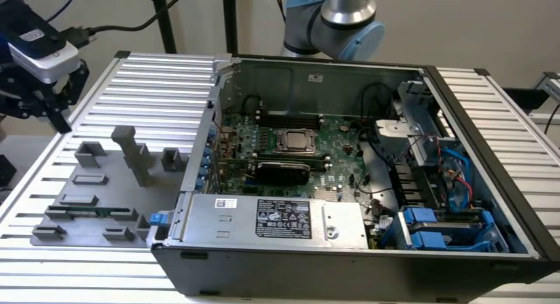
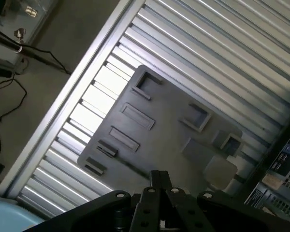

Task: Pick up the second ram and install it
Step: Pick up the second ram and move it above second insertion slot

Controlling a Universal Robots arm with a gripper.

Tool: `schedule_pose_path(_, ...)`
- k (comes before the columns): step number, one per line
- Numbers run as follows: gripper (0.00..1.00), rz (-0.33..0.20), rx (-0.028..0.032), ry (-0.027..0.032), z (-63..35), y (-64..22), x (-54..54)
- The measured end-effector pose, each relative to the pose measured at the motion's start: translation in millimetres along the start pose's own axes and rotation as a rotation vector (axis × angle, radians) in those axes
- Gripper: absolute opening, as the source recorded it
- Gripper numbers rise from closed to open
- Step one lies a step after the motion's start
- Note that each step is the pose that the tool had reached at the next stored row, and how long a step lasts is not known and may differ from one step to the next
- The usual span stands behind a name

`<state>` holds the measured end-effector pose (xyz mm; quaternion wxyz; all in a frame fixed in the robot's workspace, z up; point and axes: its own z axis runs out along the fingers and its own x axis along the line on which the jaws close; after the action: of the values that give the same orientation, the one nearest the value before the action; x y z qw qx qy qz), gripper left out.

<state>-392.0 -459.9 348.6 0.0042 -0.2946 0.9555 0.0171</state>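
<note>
The fingers (image 2: pixel 156 181) are pressed together with nothing between them; in the wrist view they hang above the grey fixture plate (image 2: pixel 164 130), not touching it. In the exterior view the fingers sit at the upper left of the frame, over the ribbed tabletop (image 1: pixel 149 81) and well apart from the plate's near end.

The second ram (image 1: pixel 92 210) lies at the lower left of the exterior view's frame; it is a thin green strip resting lengthwise in a low holder on the plate, between small grey blocks, with taller grey posts (image 1: pixel 131 150) standing behind it. It is not yet picked up.

By its look the stick should be light and stiff, but thin and easily harmed. The chips and the contact edge are best left alone, so a hold across the flat faces near the middle of the upper long edge seems safest. Smooth board could slip in a loose pinch.

To the exterior view's right stands the open computer case (image 1: pixel 350 265), with the motherboard (image 1: pixel 337 137) inside; which slot is meant for the stick I cannot tell.
</note>
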Motion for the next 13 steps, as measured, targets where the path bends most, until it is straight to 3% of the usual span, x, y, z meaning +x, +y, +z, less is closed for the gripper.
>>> schedule_pose_path(13, 0.11, -0.235, -0.0043, 0.0071, 5.6, -0.2, 0.1)
